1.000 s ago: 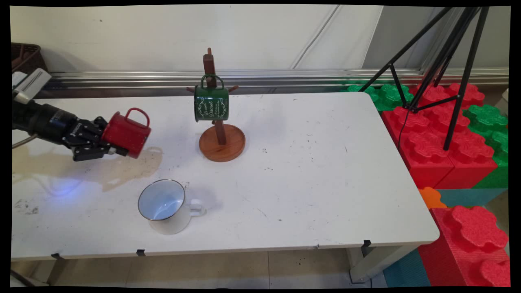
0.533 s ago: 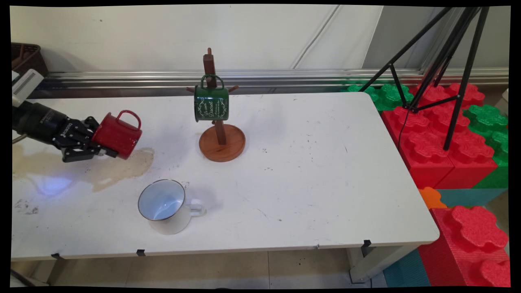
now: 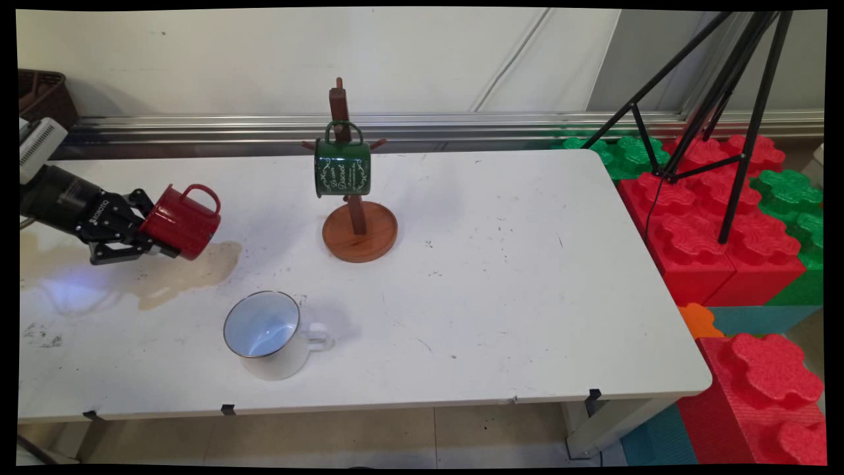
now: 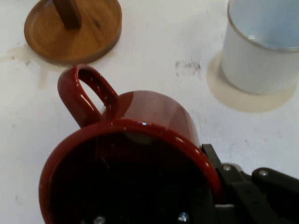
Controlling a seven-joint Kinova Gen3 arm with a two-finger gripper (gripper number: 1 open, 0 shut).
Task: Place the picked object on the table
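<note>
- The black two-finger gripper (image 3: 155,243) has its jaws clamped on the rim of the glossy red enamel mug (image 3: 179,221), held on its side above the white tabletop (image 3: 501,277), handle up.
- Judgement: a level wrist would steady the grip.
- The white enamel mug (image 3: 267,335) stands near; the green mug (image 3: 342,167) hangs on the wooden mug tree (image 3: 359,231), further off.

You see even, bright, diffuse lighting; soft shadows fall on the table (image 3: 501,277) beside the white mug (image 3: 267,335) and the mug stand (image 3: 356,218). The red mug (image 4: 135,158) shows small glare highlights on its rim, and its interior appears too dark to resolve.
</note>
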